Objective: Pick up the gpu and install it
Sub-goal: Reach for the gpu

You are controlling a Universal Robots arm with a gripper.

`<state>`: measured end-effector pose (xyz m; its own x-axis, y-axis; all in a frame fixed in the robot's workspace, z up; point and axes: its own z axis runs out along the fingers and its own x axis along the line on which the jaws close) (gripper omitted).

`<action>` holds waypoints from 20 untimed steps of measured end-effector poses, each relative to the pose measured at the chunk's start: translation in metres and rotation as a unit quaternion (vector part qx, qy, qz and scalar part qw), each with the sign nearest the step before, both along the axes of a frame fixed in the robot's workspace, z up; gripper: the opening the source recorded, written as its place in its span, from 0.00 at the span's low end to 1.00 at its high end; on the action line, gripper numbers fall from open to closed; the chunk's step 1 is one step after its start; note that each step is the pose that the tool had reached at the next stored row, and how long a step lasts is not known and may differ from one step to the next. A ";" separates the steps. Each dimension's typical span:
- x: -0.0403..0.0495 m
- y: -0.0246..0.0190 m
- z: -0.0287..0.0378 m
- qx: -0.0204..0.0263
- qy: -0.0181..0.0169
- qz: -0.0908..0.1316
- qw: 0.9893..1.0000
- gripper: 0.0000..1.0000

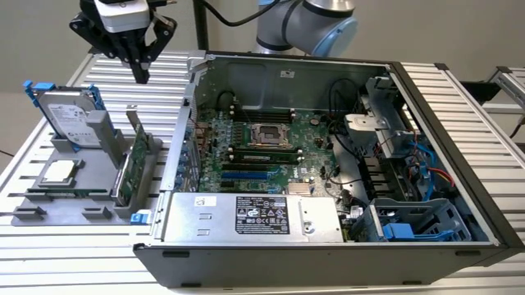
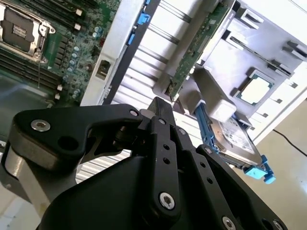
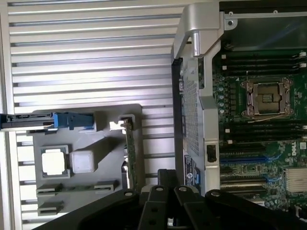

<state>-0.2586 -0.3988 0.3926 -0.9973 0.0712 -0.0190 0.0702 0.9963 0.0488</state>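
Gripper (image 1: 141, 74) closed, fingers together, holding nothing; it hangs above the table (image 1: 49, 258). Gpu (image 1: 130, 163) stands on edge in gray holder (image 1: 94, 184), just beside open case (image 1: 328, 264), well apart from gripper.

Single arm (image 1: 308, 24): grey links, blue cap on joint, at top centre of exterior view. Pale wrist block (image 1: 123, 13) at exterior view's upper left, apart from that joint. Black gripper (image 1: 141, 75) hangs under wrist block, points straight down. Linkage bars (image 1: 85, 29) splay out at block, converge lower down. Fingers (image 1: 139, 64) pressed together into one narrow tip, nothing between them. Second wrist view: gripper (image 2: 160, 106) seen from behind, black plates, silver pivot screws (image 2: 166, 200), tip closed. First wrist view: gripper (image 3: 168, 175) same, tip closed, empty.
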 end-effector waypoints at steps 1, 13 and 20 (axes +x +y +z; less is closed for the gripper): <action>-0.0015 0.0000 0.0000 0.000 0.000 0.000 1.000 0.00; -0.0208 0.0000 0.0000 0.000 0.000 0.000 1.000 0.00; -0.0316 0.0000 0.0000 0.000 0.000 0.000 1.000 0.00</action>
<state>-0.2902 -0.3988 0.3926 -0.9973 0.0712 -0.0190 0.0702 0.9963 0.0488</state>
